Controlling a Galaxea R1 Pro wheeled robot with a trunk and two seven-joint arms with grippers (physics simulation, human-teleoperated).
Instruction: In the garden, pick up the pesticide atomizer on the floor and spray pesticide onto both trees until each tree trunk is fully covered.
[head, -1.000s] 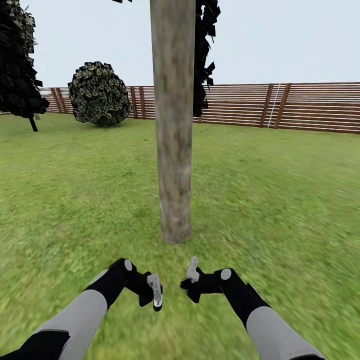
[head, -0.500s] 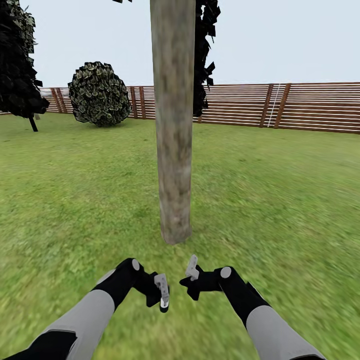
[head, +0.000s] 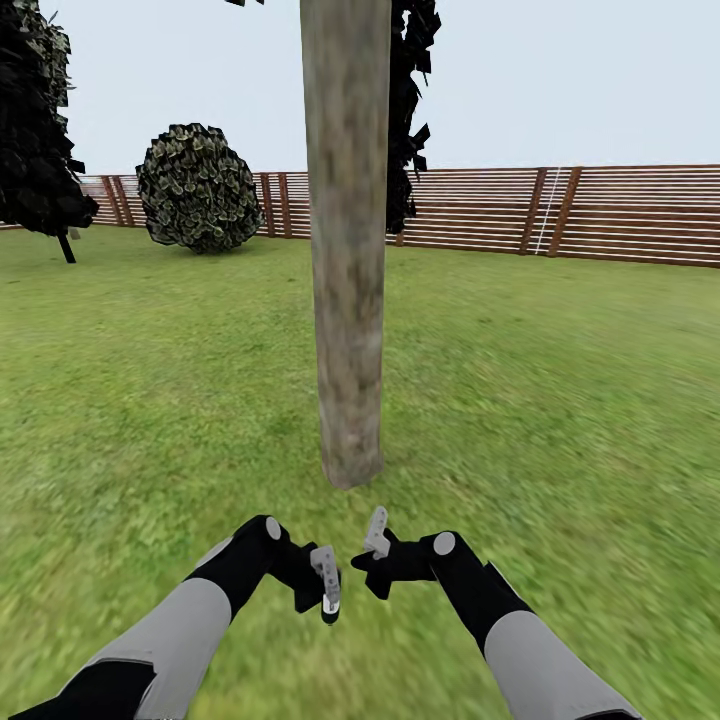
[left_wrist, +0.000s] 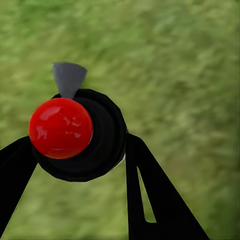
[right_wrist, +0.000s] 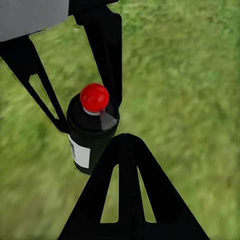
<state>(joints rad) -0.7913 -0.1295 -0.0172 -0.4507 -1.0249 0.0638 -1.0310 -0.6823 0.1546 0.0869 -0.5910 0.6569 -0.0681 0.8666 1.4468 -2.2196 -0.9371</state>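
Red-capped pesticide atomizer (left_wrist: 77, 135) sits clamped in my left gripper (head: 327, 585), nozzle toward the tree trunk (head: 347, 300) at twelve o'clock for spraying; my right gripper (head: 372, 540) looks empty, whether parted I cannot tell.

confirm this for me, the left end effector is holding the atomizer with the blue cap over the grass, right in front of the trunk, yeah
Not quite: the cap is red, not blue. The left wrist view shows the red cap on the dark atomizer between the left end effector fingers, and the right wrist view shows it too. The rest holds: it is over the grass, in front of the trunk.

Blurry green grass floor (head: 560, 400), 1 tree trunk (head: 347, 300) seemingly rooted in it
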